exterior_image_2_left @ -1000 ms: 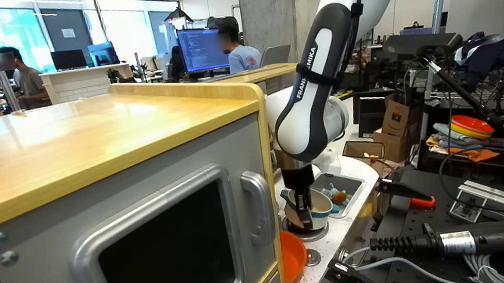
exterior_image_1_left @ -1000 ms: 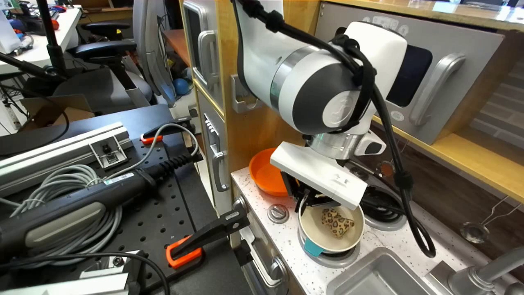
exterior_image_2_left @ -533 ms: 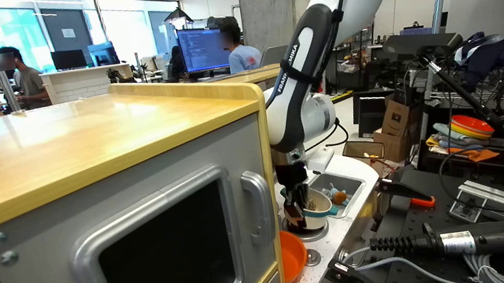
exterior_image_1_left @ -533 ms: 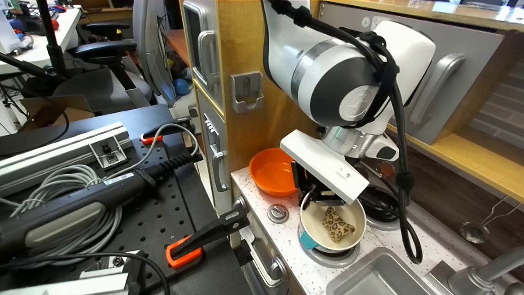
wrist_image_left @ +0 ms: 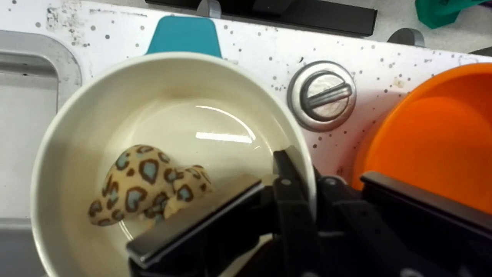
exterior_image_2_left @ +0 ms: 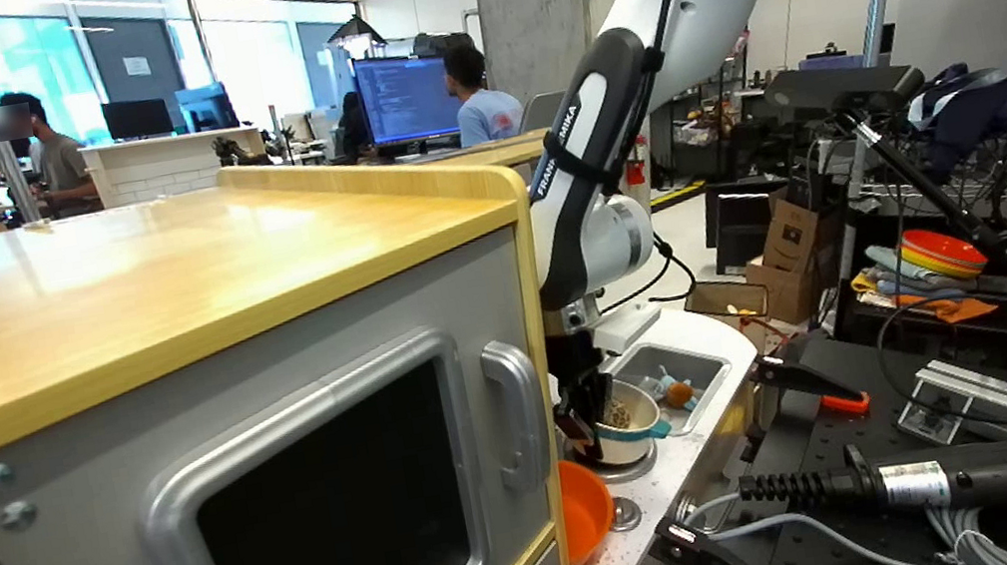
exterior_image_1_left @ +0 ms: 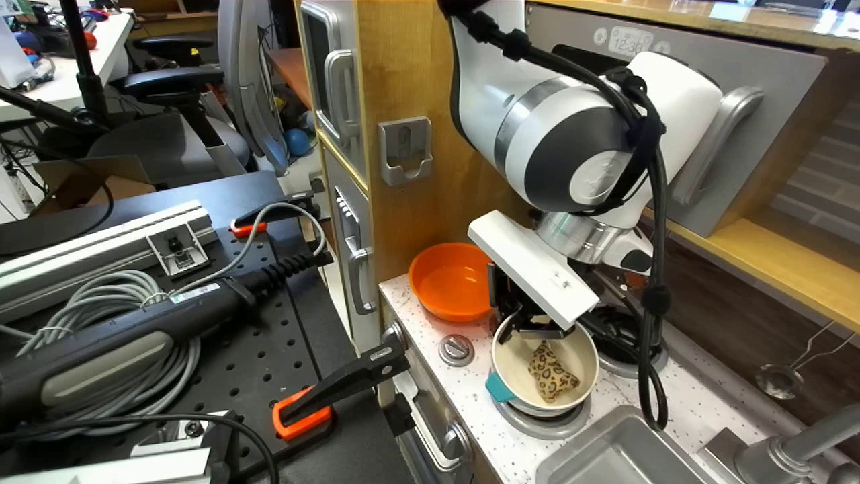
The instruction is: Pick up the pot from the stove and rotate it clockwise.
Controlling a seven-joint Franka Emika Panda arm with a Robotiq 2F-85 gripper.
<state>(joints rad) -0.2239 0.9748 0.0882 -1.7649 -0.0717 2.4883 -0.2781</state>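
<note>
The pot is directly over a burner of the stove, with the gripper clamped on the pot's rim: in the wrist view one finger reaches down inside the wall, its partner is just outside, and the wall runs between them. So I'd call the grasp done. The pot has not been lifted; in both exterior views the pot's base still rests on the burner. Letting go of the pot comes next. At least part of the clockwise turn is left, I reckon, since the gripper has not yet let go. The pot's teal handle sticks out in front of it.

A spotted toy lies inside the pot. An orange bowl is beside the pot on the gripper's side, a knob near it, and the sink is on the pot's opposite side.
</note>
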